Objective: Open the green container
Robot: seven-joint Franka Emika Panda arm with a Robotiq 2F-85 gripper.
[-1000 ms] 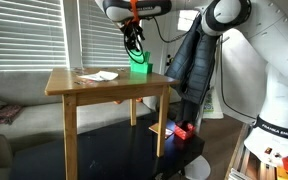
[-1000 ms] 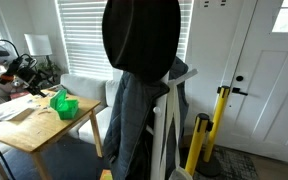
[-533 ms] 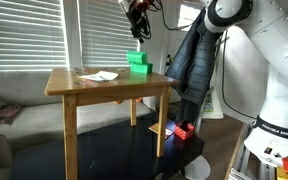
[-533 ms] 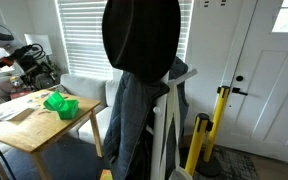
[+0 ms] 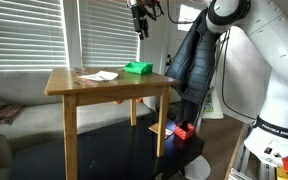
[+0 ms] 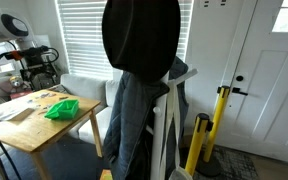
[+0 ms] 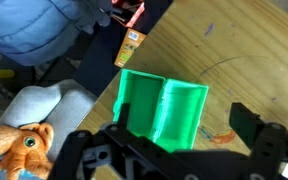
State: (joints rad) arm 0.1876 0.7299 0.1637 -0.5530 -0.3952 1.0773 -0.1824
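Note:
The green container lies flat and opened out on the wooden table [image 5: 104, 87], showing in both exterior views [image 5: 138, 68] [image 6: 61, 108]. In the wrist view it shows as two bright green halves side by side [image 7: 162, 108]. My gripper [image 5: 140, 27] hangs well above the container, near the top of the frame, open and empty. In the wrist view its dark fingers [image 7: 184, 135] frame the container from high above.
White papers [image 5: 97, 75] lie on the table beside the container. A coat rack with dark jackets [image 5: 194, 60] stands next to the table. A large white robot [image 5: 274, 80] stands nearby. An orange plush toy [image 7: 14, 145] lies on a cushion below the table.
The gripper has risen from the container to well above it. The container has gone from upright and boxy to lying flat and spread open on the table.

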